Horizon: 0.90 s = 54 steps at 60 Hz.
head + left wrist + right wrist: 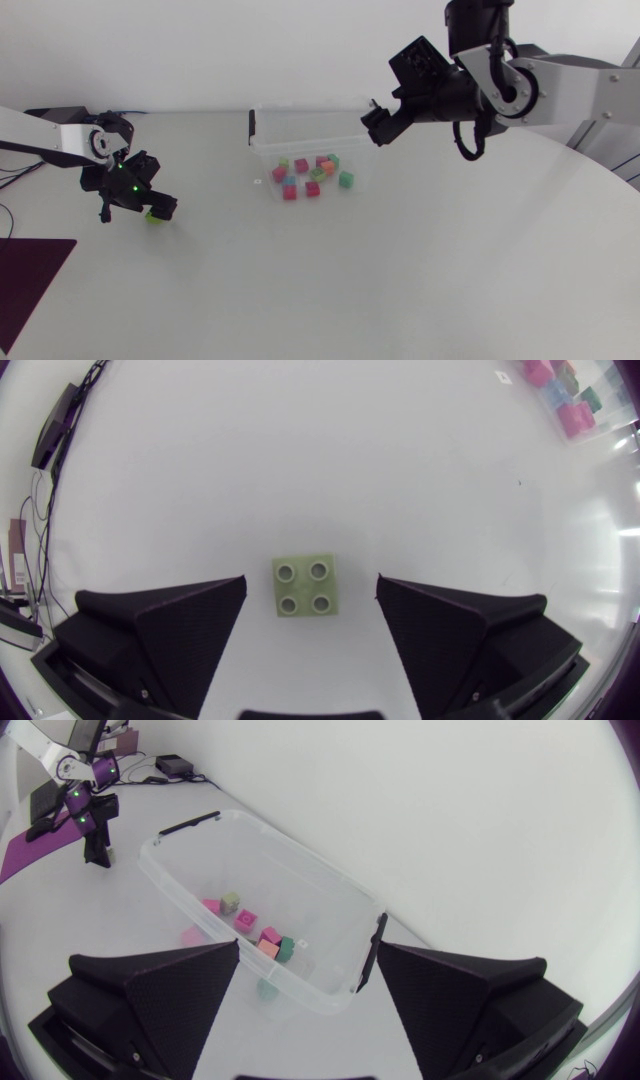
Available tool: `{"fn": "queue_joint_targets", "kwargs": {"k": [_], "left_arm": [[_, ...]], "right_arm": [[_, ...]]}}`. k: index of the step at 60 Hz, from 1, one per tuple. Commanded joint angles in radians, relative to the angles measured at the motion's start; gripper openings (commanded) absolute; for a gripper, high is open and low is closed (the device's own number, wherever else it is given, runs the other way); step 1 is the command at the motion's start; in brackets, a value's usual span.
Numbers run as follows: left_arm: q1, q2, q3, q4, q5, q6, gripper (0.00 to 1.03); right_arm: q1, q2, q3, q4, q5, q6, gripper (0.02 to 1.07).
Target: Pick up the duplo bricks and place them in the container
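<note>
Left jaws wide open, gaps flanking green brick; right jaws open, empty, above container

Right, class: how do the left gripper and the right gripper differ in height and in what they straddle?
The left gripper is down at the table; the right gripper is raised, near the container. The left straddles a green brick without touching; the right's fingers hold nothing. Both are open.
</note>
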Motion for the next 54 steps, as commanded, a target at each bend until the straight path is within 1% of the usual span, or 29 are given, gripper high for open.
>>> {"fn": "queue_joint_targets", "kwargs": {"k": [1,3,4,5,7,8,9,18,27,33,42,44,46,49,50,52,53,54], "left_arm": [[0.011,0.02,0.027,-0.008,-0.006,-0.031,0.69],[0.011,0.02,0.028,-0.008,-0.006,-0.031,0.62],[0.012,0.02,0.03,-0.008,-0.006,-0.031,0.56],[0.012,0.022,0.031,-0.008,-0.006,-0.031,0.54],[0.017,0.025,0.034,-0.008,-0.006,-0.031,0.4],[0.018,0.028,0.037,-0.008,-0.006,-0.031,0.28],[0.018,0.028,0.039,-0.008,-0.006,-0.031,0.24],[0.02,0.043,0.047,-0.017,-0.006,-0.031,0.22],[0.017,0.032,0.06,-0.052,-0.003,-0.031,0.22],[0.015,0.022,0.063,-0.069,0.002,-0.028,0.22],[0.012,0.0,0.051,-0.078,0.008,-0.02,0.23],[0.012,-0.003,0.048,-0.078,0.008,-0.019,0.27],[0.014,-0.007,0.045,-0.078,0.008,-0.017,0.33],[0.018,-0.015,0.044,-0.078,0.008,-0.01,0.47],[0.02,-0.017,0.044,-0.078,0.01,-0.008,0.5],[0.028,-0.021,0.047,-0.077,0.01,0.001,0.6],[0.028,-0.023,0.048,-0.077,0.008,0.003,0.61],[0.032,-0.026,0.053,-0.077,0.01,0.015,0.73]], "right_arm": [[0.004,-0.059,-0.072,0.002,-0.013,0.017,1.02],[0.002,-0.082,-0.099,0.002,-0.014,0.017,1.02],[0.002,-0.093,-0.111,0.002,-0.016,0.017,1.02],[0.002,-0.108,-0.128,0.002,-0.016,0.016,1.02],[0.002,-0.13,-0.151,0.003,-0.017,0.016,1.02],[0.001,-0.145,-0.168,0.003,-0.019,0.014,1.02],[0.001,-0.159,-0.183,0.003,-0.02,0.014,1.02],[-0.033,-0.248,-0.29,0.007,-0.04,0.013,1.02],[-0.078,-0.303,-0.356,0.008,-0.066,0.01,1.02],[-0.079,-0.335,-0.404,0.008,-0.068,0.008,1.02],[-0.079,-0.352,-0.422,0.003,-0.066,0.002,1.02],[-0.079,-0.352,-0.424,0.002,-0.066,0.002,1.02],[-0.078,-0.352,-0.424,0.002,-0.066,-0.001,1.02],[-0.075,-0.351,-0.428,0.003,-0.068,-0.002,1.02],[-0.075,-0.351,-0.43,0.005,-0.068,-0.002,1.02],[-0.072,-0.349,-0.434,0.007,-0.066,-0.002,1.02],[-0.07,-0.349,-0.436,0.008,-0.066,-0.002,1.02],[-0.07,-0.348,-0.436,0.01,-0.066,-0.002,1.02]]}}
